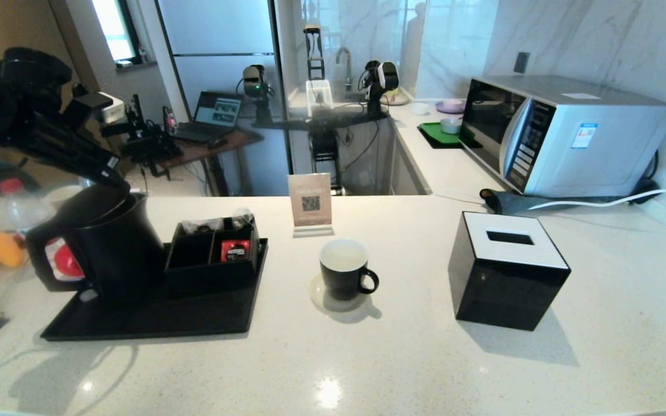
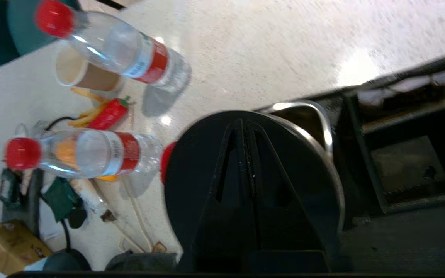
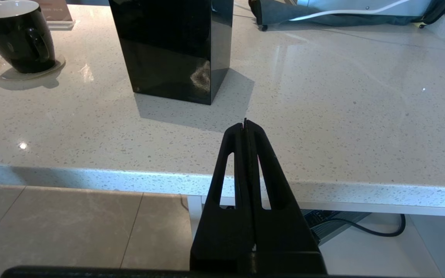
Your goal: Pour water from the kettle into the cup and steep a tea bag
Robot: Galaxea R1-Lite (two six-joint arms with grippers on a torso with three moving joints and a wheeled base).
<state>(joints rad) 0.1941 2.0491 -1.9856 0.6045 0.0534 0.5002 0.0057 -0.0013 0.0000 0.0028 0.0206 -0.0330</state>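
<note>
Hovering pressed closed, empty, left claw (image 2: 245, 122) over one kettle (image 1: 107, 242); one cup (image 1: 343, 268), two bottles (image 2: 122, 54).

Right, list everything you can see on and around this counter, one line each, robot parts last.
kettle: one, black, on the tray's left end
tray: one, black, counter left
organizer box: one, black, on the tray beside the kettle
cup: one, black with white inside, counter centre on a saucer
sign: one, tan, behind the cup
tissue box: one, black with white top, right of the cup
microwave: one, silver, far right
water bottles: two, clear with red caps, left of the kettle
paper cup: one, tan, by the bottles
left claw: shut, above the kettle lid
right claw: shut, parked at the counter's near edge
</note>
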